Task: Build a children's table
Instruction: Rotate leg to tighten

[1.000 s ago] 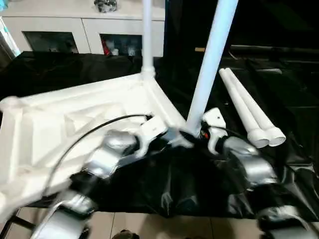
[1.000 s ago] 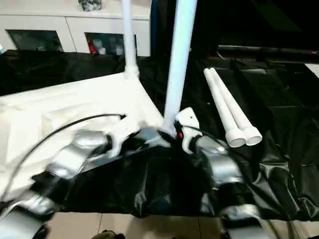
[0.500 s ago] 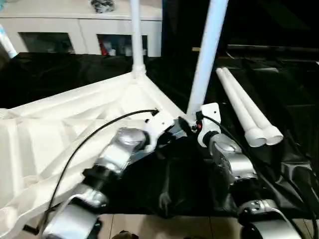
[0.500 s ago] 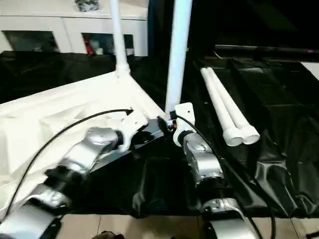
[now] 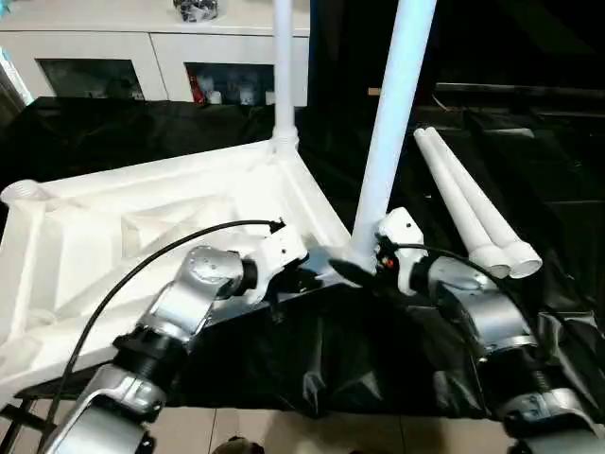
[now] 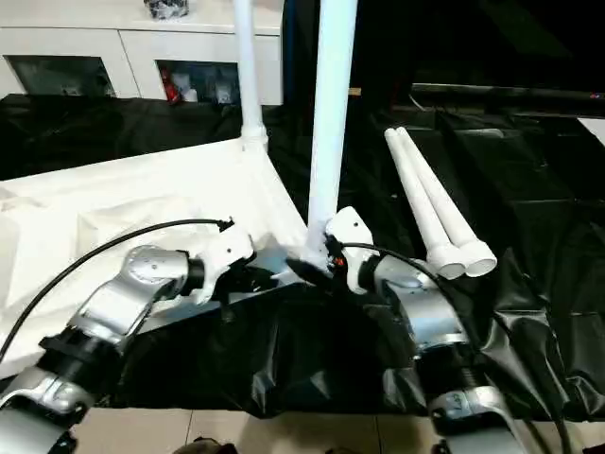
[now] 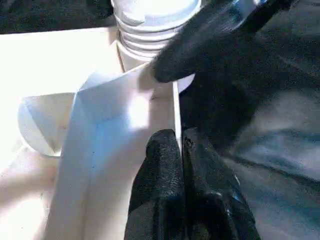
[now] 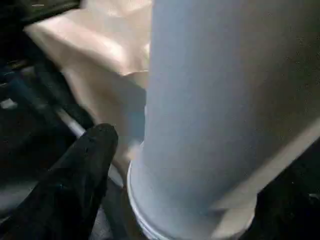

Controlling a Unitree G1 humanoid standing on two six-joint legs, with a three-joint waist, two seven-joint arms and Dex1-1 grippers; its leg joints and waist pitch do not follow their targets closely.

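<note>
My left gripper (image 7: 181,150) pinches the table top (image 5: 142,227) rim at its near corner. Right gripper (image 5: 354,268) spread around the upright leg (image 5: 392,123) base there. Two spare legs (image 5: 468,203) lie right.

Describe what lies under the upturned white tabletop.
Under the tabletop, a black sheet shows along its near and right edges, running on beneath the two loose legs. At the near left corner a dark frame and tiled floor peek out. Anything directly beneath the top is covered.
</note>
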